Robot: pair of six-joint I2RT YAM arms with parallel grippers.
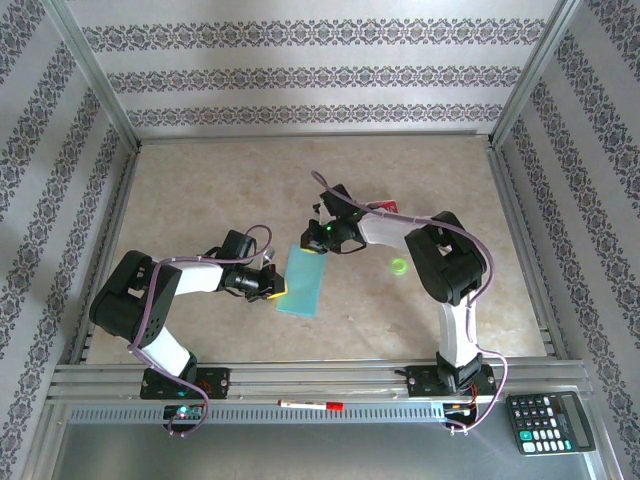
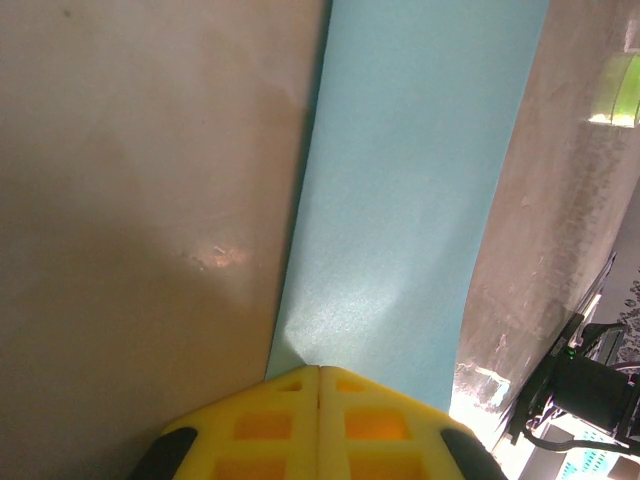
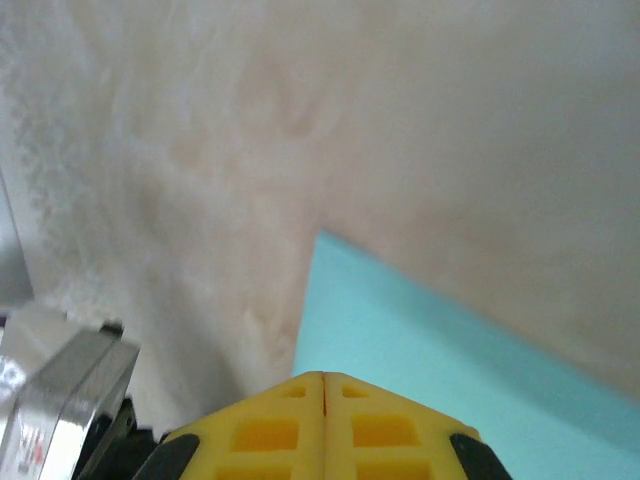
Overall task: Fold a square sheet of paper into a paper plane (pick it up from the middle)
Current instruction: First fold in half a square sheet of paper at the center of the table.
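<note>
The paper [image 1: 305, 283] lay flat on the table [image 1: 200, 190] as a narrow strip. My left gripper [image 1: 272, 286] sat at its long left edge and my right gripper [image 1: 318, 240] at its far end, both with jaws together. I judged a sliding tip could drag the thin paper and skew the crease.

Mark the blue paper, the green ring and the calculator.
blue paper [image 1: 302, 283]: top view, middle of the folded sheet.
green ring [image 1: 394, 266]: top view, left side of its band.
calculator [image 1: 550, 424]: top view, middle of its keypad.
</note>
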